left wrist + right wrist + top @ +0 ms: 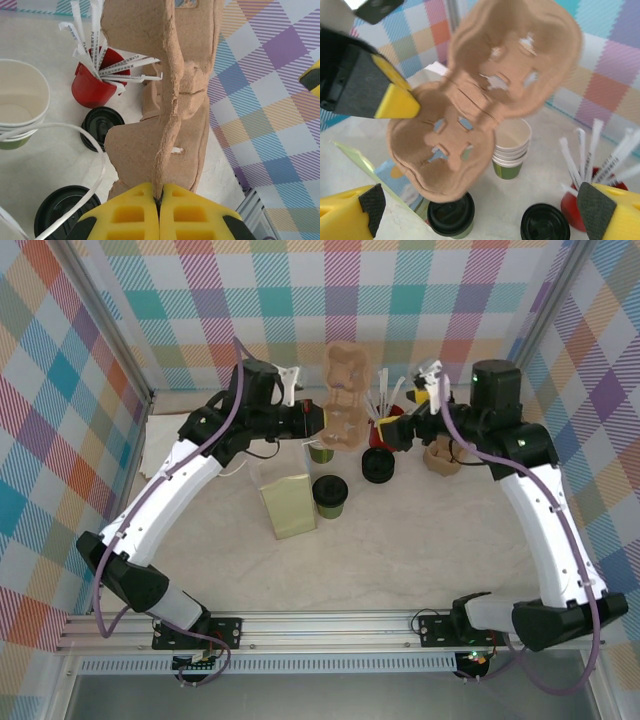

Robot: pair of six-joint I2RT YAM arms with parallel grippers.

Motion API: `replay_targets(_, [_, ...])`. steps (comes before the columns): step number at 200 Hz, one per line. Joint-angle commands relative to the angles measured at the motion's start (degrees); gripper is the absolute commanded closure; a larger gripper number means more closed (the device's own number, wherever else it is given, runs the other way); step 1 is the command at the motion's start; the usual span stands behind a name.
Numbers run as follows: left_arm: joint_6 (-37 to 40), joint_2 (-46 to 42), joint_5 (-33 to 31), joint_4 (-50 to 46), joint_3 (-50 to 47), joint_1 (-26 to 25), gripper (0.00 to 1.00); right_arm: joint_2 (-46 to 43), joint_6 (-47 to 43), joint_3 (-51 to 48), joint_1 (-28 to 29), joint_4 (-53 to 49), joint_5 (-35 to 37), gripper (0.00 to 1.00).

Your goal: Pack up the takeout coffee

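Observation:
The takeout coffee point(329, 495), a green cup with a black lid, stands mid-table beside the gift bag point(288, 505). In the right wrist view the coffee point(451, 215) sits low, partly under a brown cardboard cup carrier point(485, 100). My left gripper point(312, 420) is shut on the edge of this carrier point(342, 400) and holds it up above the table. The left wrist view shows the yellow fingers point(159, 197) pinching the carrier's rim point(170, 100). My right gripper point(481, 202) is open, facing the carrier from the right point(392, 430), with nothing between its fingers.
A stack of lidless green cups point(320, 452) stands behind the coffee. A stack of black lids point(379, 465) and a red cup of stirrers point(575, 210) are to the right. More brown carriers point(440, 455) lie under the right arm. Checked walls close in the back and sides.

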Motion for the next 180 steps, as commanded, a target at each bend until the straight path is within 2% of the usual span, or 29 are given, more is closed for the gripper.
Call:
replay_targets(1, [-1.3, -1.63, 0.25, 0.45, -1.69, -0.54, 1.0, 2.75, -16.89, 4.83, 4.66, -5.11, 1.43, 0.0])
replay_targets(31, [-1.4, -2.29, 0.46, 0.25, -2.46, -0.85, 1.0, 6.68, -26.4, 9.91, 8.74, -5.79, 8.06, 0.0])
replay_targets(78, [-0.86, -2.73, 1.11, -0.17, -2.64, -1.38, 1.0, 16.03, -36.72, 20.04, 14.02, -11.46, 15.33, 0.08])
replay_targets(106, [-0.78, -3.06, 0.98, -0.26, -2.91, -1.45, 1.0, 21.47, -39.11, 26.16, 15.13, -16.54, 17.79, 0.13])
replay_targets(140, [-0.68, -3.52, 0.79, -0.26, -3.15, -1.47, 1.0, 24.41, -39.98, 28.59, 15.2, -18.78, 17.56, 0.18])
replay_targets(180, [-0.49, -3.61, 0.79, -0.4, -3.13, -1.47, 1.0, 26.93, -39.93, 31.39, 15.28, -20.2, 18.47, 0.33])
